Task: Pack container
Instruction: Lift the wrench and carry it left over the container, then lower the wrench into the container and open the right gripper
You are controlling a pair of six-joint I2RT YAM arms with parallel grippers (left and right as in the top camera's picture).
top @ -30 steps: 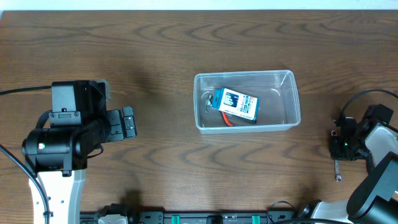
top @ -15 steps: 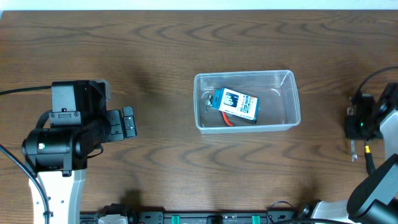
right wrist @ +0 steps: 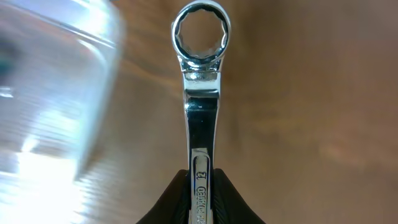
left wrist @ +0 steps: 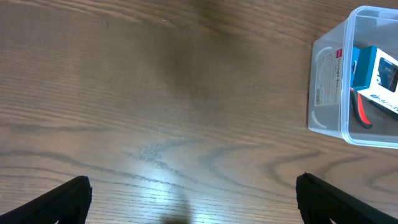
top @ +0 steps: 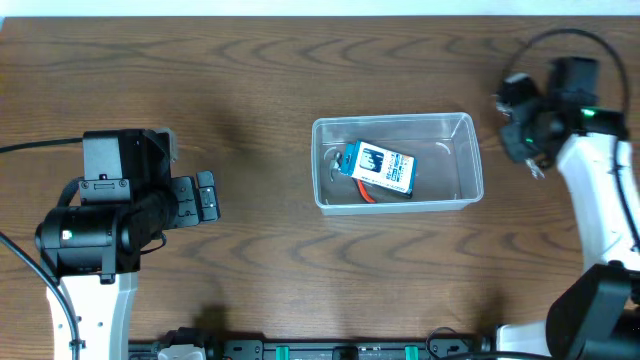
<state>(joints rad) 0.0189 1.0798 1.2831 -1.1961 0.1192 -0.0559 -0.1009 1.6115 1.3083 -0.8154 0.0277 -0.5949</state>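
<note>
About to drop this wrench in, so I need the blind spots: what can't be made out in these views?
Right wrist: the wrench runs off the bottom edge between the fingers of the right pincer, so its far end is unseen; the container is only a blur at left.
Overhead: the blue-and-white box covers most of the red-handled tool, so its type is unclear.
Left wrist: the frame's right edge cuts off the container.

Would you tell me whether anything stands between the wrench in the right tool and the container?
Nothing visible does: bare table lies between the wrench and the container, and the blue-and-white box inside leaves its nearer end free.
</note>
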